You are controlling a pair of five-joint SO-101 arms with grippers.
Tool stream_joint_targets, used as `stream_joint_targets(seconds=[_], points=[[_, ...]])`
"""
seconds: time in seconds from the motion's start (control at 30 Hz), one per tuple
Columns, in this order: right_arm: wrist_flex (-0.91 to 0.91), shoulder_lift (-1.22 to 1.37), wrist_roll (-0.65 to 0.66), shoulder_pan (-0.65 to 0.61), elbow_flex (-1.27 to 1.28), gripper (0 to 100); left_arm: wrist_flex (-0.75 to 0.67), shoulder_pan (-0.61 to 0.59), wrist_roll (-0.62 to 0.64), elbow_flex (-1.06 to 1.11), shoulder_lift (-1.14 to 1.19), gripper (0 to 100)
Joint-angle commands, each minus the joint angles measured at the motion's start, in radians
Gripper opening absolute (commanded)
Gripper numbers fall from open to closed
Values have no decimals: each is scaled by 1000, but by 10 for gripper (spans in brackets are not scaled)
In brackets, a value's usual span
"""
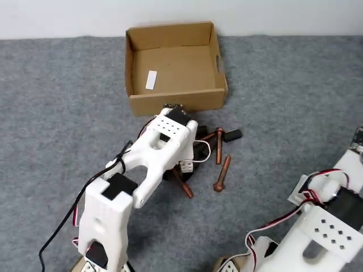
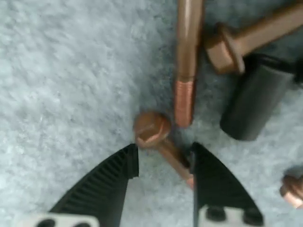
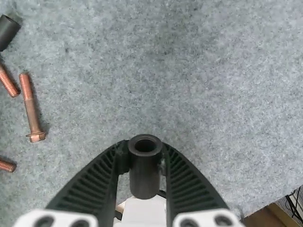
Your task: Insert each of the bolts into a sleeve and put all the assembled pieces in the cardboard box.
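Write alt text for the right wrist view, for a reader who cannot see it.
The right gripper is shut on a black sleeve, its open bore facing the camera, above a grey mat. Farther off on the mat lie copper bolts and a second sleeve.

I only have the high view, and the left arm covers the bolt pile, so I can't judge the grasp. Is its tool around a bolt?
Observer: Yes. The left tool is open, with its fingers either side of one bolt, on the shank just under the head.
Operator: Anything crowding it?
Observer: A second bolt ends with its threaded tip right beside that head; I cannot tell if they touch.
Operator: And the other arm?
Observer: The right tool is shut on a black sleeve, whose bore looks empty.
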Motion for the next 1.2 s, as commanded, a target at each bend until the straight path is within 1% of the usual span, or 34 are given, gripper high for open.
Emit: stream_joint_targets(seconds=[0.0, 0.07, 0.13, 0.2, 0.4, 0.47, 0.57, 0.67, 0.77, 0.97, 1.1, 1.17], points=[[39, -19, -3, 13, -8, 9, -52, -29, 6, -38, 5, 88], [39, -19, -3, 13, -8, 9, -58, -31, 3, -38, 8, 0], [39, -19, -3, 13, -8, 9, -48, -21, 5, -33, 2, 12], [39, -19, -3, 13, -9, 9, -12, -12, 5, -38, -6, 3], [39, -19, -2, 8, -14, 9, 147, 54, 5, -38, -101, 4], [39, -19, 29, 8, -14, 9, 181, 71, 3, -38, -164, 4], [41, -21, 112, 12, -17, 9, 204, 83, 3, -38, -293, 4], [42, -67, 190, 13, -49, 9, 222, 91, 3, -35, -470, 4], [41, -157, 222, 8, -72, 9, 224, 91, 0, -16, -647, 4], [35, -348, 218, -74, -35, 9, 222, 78, -2, 134, -944, 4], [31, -426, 212, -203, -11, 9, 224, 23, -5, 231, -1142, 4], [31, -443, 163, -262, 8, 9, 224, -14, -49, 277, -1241, 4]])
